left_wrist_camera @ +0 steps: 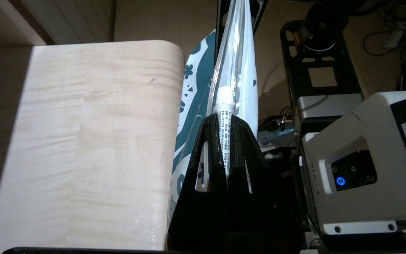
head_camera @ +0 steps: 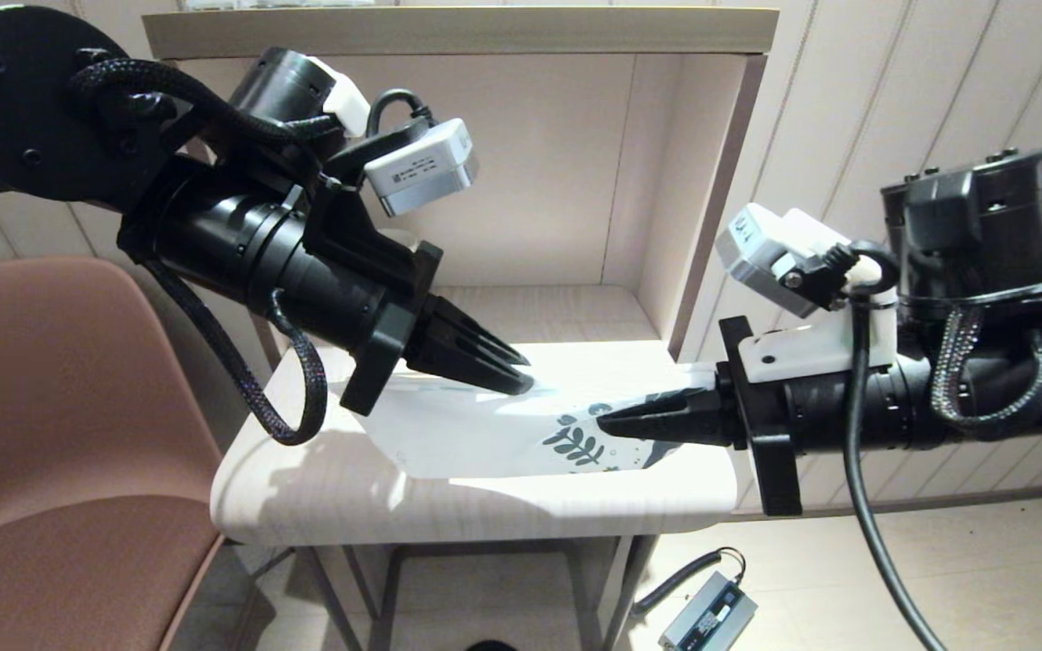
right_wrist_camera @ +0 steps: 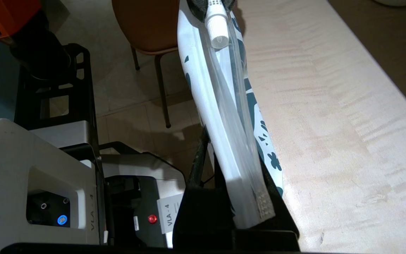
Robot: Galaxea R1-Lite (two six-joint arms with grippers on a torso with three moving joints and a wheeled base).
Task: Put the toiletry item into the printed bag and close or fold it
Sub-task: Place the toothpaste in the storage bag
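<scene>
Left gripper (left_wrist_camera: 226,141) clamps slim white toiletry tube (left_wrist_camera: 225,106), tip inside leaf-printed white pouch (head_camera: 503,434); right gripper (head_camera: 607,421) pinches pouch's printed end, one fingertip showing in front.

Tube (left_wrist_camera: 225,116) mostly hidden: lower part between left gripper (left_wrist_camera: 226,121) fingers, cap end behind clear bag (left_wrist_camera: 240,60) film. Bag end cut off by wrist-view edge.
</scene>
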